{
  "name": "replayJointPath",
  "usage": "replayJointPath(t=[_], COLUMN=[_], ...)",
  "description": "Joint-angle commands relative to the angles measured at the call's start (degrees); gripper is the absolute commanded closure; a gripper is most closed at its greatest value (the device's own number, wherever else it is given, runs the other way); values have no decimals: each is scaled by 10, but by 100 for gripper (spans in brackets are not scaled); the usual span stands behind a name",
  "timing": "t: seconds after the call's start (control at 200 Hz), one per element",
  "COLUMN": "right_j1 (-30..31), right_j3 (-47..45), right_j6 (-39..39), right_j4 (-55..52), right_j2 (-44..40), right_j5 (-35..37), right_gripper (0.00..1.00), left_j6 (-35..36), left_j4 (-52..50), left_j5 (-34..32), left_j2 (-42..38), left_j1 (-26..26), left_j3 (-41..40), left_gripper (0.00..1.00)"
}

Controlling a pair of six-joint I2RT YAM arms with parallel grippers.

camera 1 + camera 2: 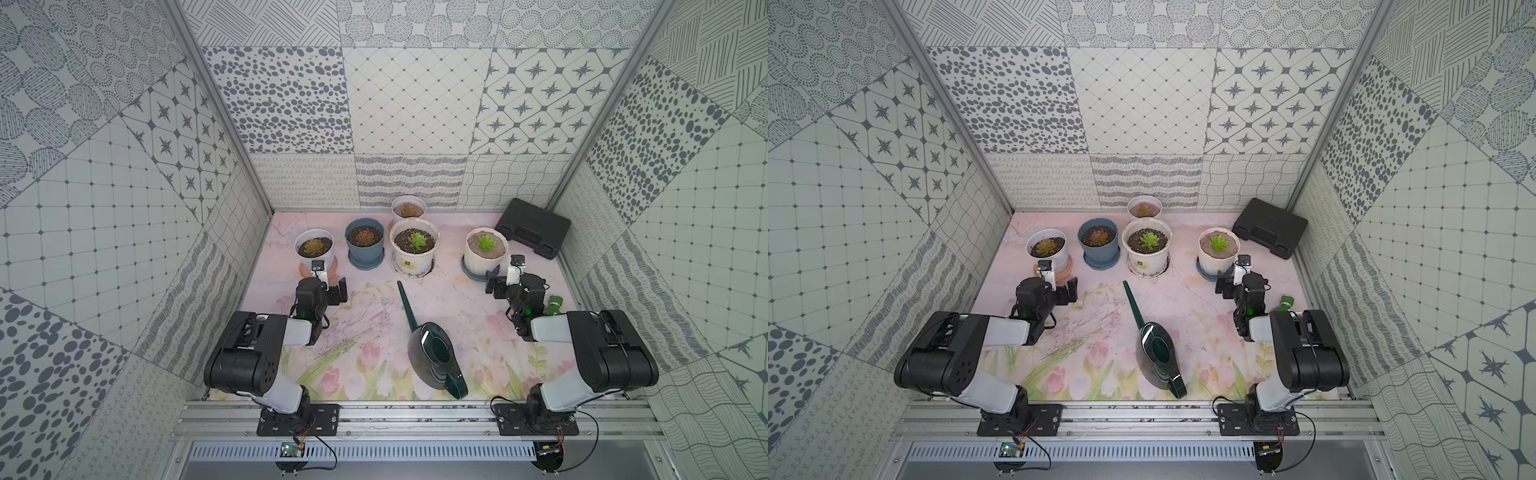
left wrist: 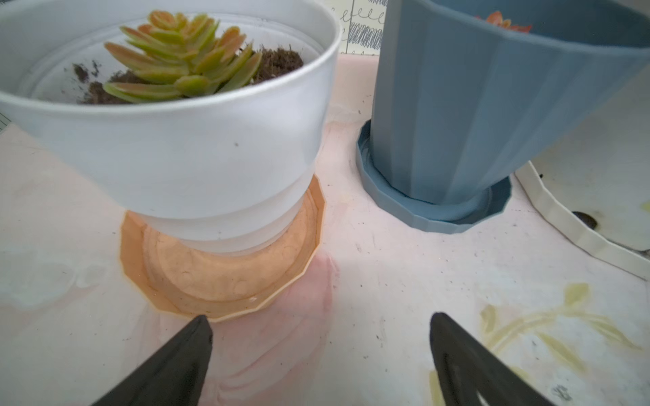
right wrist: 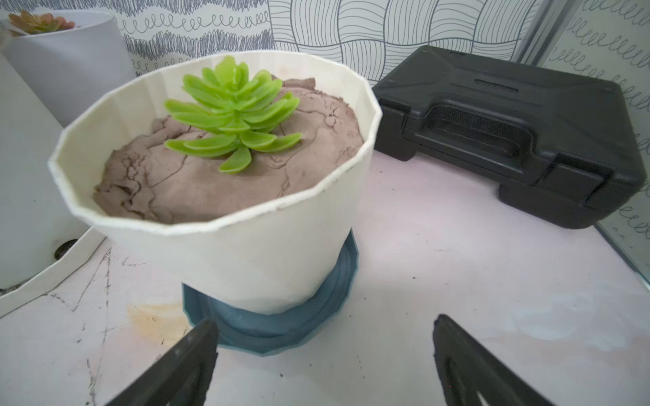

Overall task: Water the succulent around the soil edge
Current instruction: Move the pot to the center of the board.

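A dark green watering can stands on the floral mat between the arms, its long spout aimed at the pots. Several potted succulents line the back. My left gripper is open and empty in front of a white pot holding an orange-green succulent on an orange saucer. My right gripper is open and empty in front of a cream faceted pot with a bright green succulent in brown soil.
A blue pot on a blue saucer, a large cream pot and a small white pot stand mid-back. A black case lies at the back right. A small green object sits by the right arm. Patterned walls enclose the mat.
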Motion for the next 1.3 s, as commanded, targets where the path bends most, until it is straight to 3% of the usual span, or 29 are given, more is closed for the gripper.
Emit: replayJointPath(t=[0.0,1.291], right_j1=[0,-15], right_j3=[4,9], right_j6=[-5,8], right_j4=[19,12], right_j2=[-3,-2], right_j5=[-2,-21], right_gripper=[3,3], left_j6=[7,3], left_j4=[7,1], left_j5=[8,25], left_j2=[2,2], left_j1=[5,12], left_j3=[6,8], left_gripper=[1,1])
